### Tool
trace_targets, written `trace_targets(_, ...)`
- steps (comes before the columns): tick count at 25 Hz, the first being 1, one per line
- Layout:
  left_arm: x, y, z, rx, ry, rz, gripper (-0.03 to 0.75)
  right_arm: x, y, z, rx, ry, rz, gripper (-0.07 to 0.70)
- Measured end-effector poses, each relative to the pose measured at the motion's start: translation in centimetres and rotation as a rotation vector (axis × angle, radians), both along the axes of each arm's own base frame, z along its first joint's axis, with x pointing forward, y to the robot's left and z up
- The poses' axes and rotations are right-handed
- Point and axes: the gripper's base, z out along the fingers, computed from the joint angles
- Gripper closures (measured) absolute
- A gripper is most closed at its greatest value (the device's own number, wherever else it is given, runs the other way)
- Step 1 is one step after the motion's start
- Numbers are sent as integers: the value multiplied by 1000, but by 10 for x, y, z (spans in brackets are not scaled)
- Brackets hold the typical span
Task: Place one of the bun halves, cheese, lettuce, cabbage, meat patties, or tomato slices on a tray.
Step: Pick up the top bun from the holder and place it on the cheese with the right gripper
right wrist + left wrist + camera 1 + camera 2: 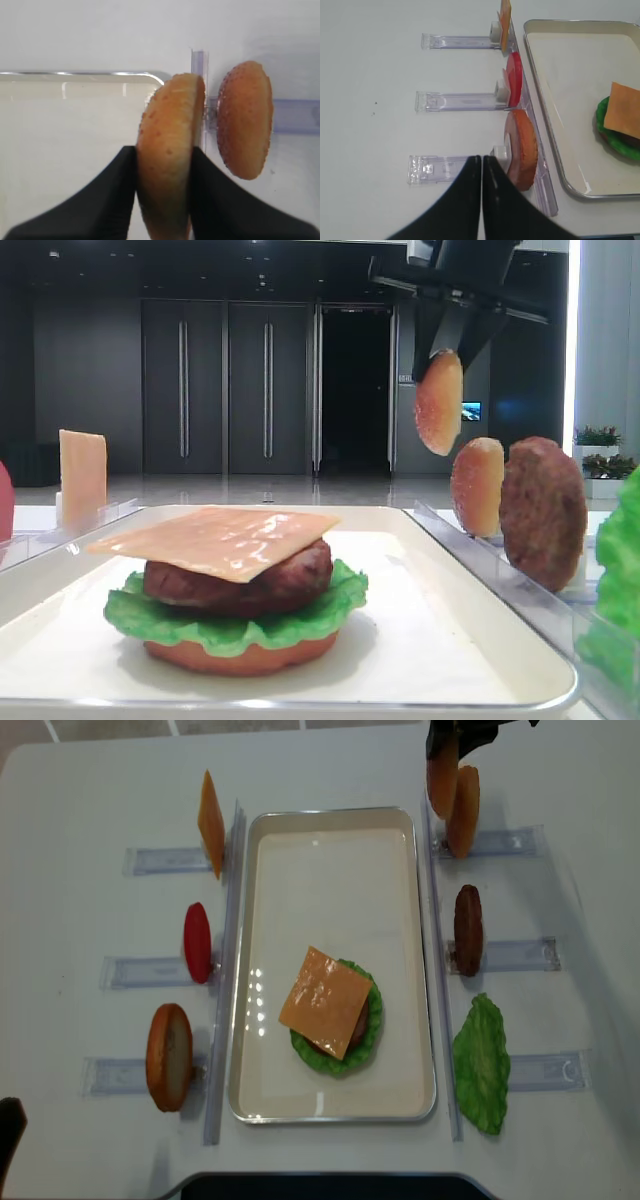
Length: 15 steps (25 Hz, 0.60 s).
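right end effector (162, 192): clamped on the top bun (167, 150), held on edge, one black finger (107, 195) on each face; bun is lifted off the worktop (80, 800).
nearest neighbour: a second bun half (245, 127) stands just beside the held one, on the side away from the tray, apart from it, still in its clear holder (295, 115).
tray (75, 75): rim corner lies just beside the held bun on the other side; the bun hangs roughly over that far corner and the clear rail (199, 62), not over the stack.
stack (333, 1010): well away from the right end effector, toward the tray's near end; bottom bun (240, 655), lettuce (230, 625), meat patty (240, 580), cheese (220, 538) on top, slightly skewed.
spares beyond: another patty (468, 930) and a loose lettuce leaf (482, 1065) on the right-hand holders.
left end effector (481, 165): fingers together, holding nothing, parked next to the orange bun half (522, 147) on its holder; tomato slice (514, 86) and spare cheese slice (505, 20) further along that row.
step: transport, my read. Bun is picked, not yet placed.
next move: carry it across the rim to above the cheese, turn it dome up, lower, then release.
risk: cheese sits off-centre, so the bun may tilt or slide.
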Motion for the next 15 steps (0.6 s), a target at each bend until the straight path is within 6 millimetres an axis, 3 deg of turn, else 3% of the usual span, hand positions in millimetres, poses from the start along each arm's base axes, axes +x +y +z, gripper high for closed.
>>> trace_targets(5,0,0,0,0,0,0,716,-20,19,24,15,-49,56,377)
trace_targets(15,0,0,0,0,0,0,716,-62,55,53,43,-95,168,377)
